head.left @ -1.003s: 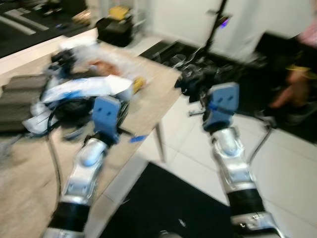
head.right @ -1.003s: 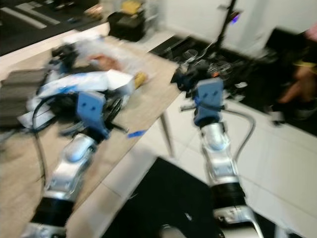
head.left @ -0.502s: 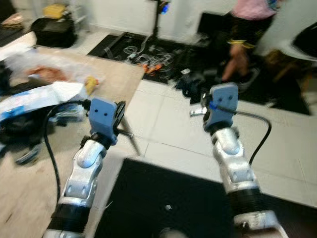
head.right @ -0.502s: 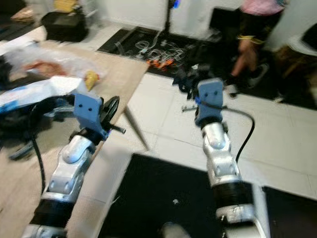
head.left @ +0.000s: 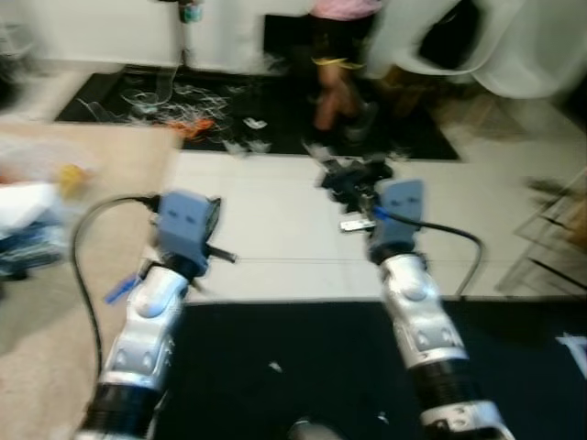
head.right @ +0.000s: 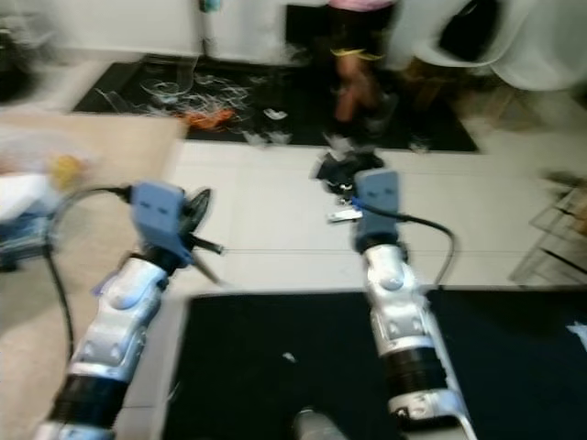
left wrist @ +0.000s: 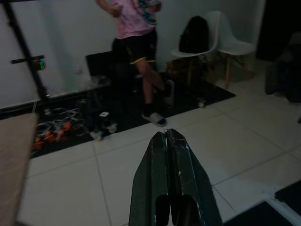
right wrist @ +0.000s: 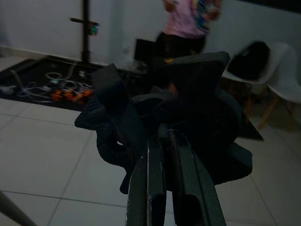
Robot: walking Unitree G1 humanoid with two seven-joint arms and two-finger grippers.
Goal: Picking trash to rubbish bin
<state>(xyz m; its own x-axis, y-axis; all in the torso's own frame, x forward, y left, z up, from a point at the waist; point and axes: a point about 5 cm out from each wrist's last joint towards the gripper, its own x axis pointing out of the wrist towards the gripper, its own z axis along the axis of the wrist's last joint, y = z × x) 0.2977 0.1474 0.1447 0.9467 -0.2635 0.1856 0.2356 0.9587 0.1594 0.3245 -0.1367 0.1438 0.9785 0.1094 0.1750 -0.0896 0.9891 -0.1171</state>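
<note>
Right gripper was clamped on crumpled black trash at frame centre, apparently soft, light, pinched mid-fold; left gripper was closed, empty, lower centre.

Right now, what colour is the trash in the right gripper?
Black crumpled piece, clearest in the right wrist view.

table at left, person ahead beyond the mat.
</note>
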